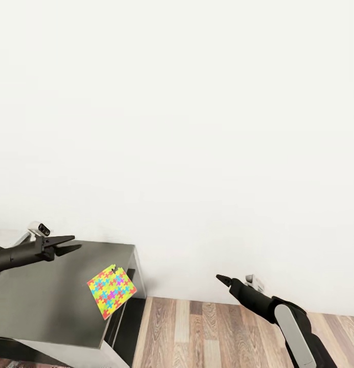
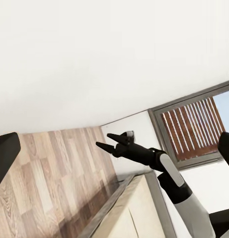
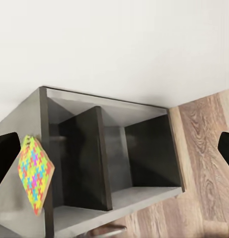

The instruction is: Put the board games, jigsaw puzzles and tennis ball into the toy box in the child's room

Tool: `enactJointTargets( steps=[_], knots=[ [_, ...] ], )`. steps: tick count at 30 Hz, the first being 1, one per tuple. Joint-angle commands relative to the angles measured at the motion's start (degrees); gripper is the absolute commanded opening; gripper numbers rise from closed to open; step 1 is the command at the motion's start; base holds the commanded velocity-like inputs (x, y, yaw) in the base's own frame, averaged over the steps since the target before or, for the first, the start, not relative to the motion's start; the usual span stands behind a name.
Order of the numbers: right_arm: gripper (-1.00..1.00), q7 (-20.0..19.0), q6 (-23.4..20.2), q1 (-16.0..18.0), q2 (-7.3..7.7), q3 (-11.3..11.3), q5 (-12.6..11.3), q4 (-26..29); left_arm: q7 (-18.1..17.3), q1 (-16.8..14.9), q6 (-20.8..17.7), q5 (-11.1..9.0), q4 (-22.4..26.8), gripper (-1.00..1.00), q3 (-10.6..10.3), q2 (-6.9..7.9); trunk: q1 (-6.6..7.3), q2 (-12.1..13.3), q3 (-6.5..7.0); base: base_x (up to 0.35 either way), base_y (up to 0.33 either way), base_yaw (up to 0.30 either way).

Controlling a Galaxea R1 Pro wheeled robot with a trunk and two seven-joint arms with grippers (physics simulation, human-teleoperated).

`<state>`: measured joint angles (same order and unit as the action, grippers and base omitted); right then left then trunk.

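Fingers on the left gripper [image 1: 69, 244] are spread a little, like a small beak, and they hold nothing. That gripper hangs over the back part of the dark table [image 1: 39, 301], up above its top. Out on the table's right edge lies the jigsaw puzzle [image 1: 111, 290], a flat square with bright yellow, pink, blue and green pieces. One corner of it sticks out past the edge. In the right wrist view the jigsaw puzzle [image 3: 35, 173] sits on that same edge, and the side of the table [image 3: 109, 163] shows two open dark shelves with a wall between them. The left gripper is near the puzzle but not touching it. The right gripper [image 1: 224, 279] is well apart from the table, out over the wood floor [image 1: 207, 332]. In the left wrist view the right gripper [image 2: 110, 141] has its two black fingers a little apart, with nothing between them. A plain white wall [image 1: 197, 128] stands behind the table. In the left wrist view a window [image 2: 193, 126] with brown slats is set in a wall.
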<state>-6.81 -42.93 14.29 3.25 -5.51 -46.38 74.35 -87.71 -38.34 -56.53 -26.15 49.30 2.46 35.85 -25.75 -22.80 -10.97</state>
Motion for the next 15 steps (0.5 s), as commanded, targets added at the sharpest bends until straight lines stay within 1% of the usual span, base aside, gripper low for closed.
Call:
enactJointTargets(
  steps=[1, 15],
  knots=[
    [1.0, -0.3, -0.3, 0.0, -0.01, -0.1, 0.2, 0.0, -0.2, -0.1, -0.6, 0.0, 0.0, 1.0, -0.1, 0.01, -0.04, -0.1, -0.04, 0.0, 0.0, 0.208],
    [1.0, -0.4, -0.3, 0.0, -0.03, 0.0, 0.2, 0.1, -0.2, -0.1, -0.6, 0.0, 0.0, 1.0, 0.0, 0.01, -0.04, -0.1, 0.95, 0.0, 0.0, 0.209]
  ],
)
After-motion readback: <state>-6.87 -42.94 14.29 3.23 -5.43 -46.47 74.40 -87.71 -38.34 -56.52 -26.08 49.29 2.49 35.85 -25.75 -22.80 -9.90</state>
